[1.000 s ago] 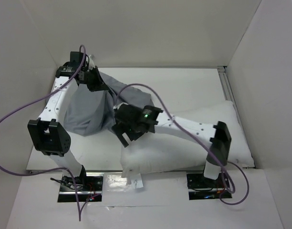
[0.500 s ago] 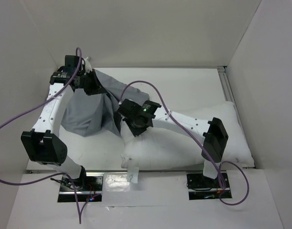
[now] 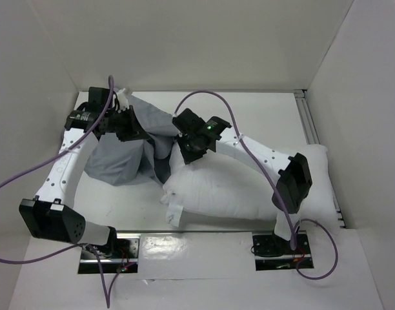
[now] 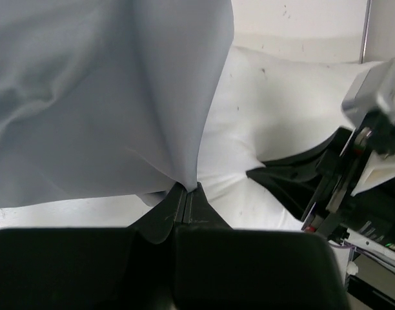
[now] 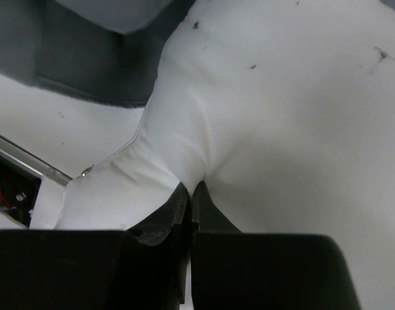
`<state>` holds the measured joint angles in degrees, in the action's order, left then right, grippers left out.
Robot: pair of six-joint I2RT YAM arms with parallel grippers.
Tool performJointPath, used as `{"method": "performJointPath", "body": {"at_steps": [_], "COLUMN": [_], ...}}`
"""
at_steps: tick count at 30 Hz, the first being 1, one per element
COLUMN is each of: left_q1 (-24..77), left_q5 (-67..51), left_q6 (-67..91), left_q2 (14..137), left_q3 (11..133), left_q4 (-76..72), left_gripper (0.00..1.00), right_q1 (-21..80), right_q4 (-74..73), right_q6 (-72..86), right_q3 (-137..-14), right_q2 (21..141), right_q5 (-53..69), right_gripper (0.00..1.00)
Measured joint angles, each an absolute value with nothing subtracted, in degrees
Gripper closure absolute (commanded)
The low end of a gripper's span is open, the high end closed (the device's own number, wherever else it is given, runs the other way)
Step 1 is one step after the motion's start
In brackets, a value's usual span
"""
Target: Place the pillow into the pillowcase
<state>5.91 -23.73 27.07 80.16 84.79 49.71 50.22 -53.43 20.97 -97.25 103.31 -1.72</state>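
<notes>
White desk (image 3: 136,200) boxed in by pale walls (image 3: 204,45), a metal rail (image 3: 310,123) running down its right edge. Biggest thing on it: the pillow (image 3: 230,194), plump and white, lying across the near right half. It's wrinkled, with a few dark specks showing in the right wrist view. Its upper left end is bunched and touches the grey cloth.

That's the pillowcase (image 3: 120,158), over at the far left, thin and floppy. Its top is held up off the desk and the rest hangs in long folds down to the surface. I can't make out its opening.

The right arm (image 3: 262,155) stretches right across the pillow, and a purple cable (image 3: 204,97) arcs above the spot where pillow and pillowcase meet. It's crowded in there.

The left end effector (image 4: 186,191) is closed tight on a pinch of grey pillowcase fabric. The right end effector (image 5: 192,188) is clamped on a gathered fold of the pillow, just beside the pillowcase's dark edge. A small white tag (image 3: 176,216) sticks out at the pillow's near left corner.
</notes>
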Motion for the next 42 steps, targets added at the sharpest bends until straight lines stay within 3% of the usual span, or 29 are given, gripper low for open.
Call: {"method": "performJointPath", "body": {"at_steps": [14,25,35,42], "left_q1": [9.5,11.2,12.3,19.1], "left_q5": [-23.8,-23.7,-24.8,-24.3], "left_q6": [24.0,23.7,21.5,20.0], "left_q2": [77.0,71.6,71.2,71.7], "left_q3": [76.4,73.1,75.3,75.9], "left_q4": [52.0,54.7,56.3,57.5], "left_gripper": [1.0,1.0,1.0,1.0], "right_q1": [43.0,37.8,39.0,39.6], "right_q4": [-47.2,-43.8,-43.6,-44.5], "right_q6": [29.8,33.6,34.7,35.6], "right_q3": [-102.4,-103.4,-107.0,-112.9], "right_q2": [106.1,109.5,116.8,121.1], "right_q5": [-7.4,-4.7,-6.6,-6.7], "right_gripper": [1.0,1.0,1.0,1.0]}}
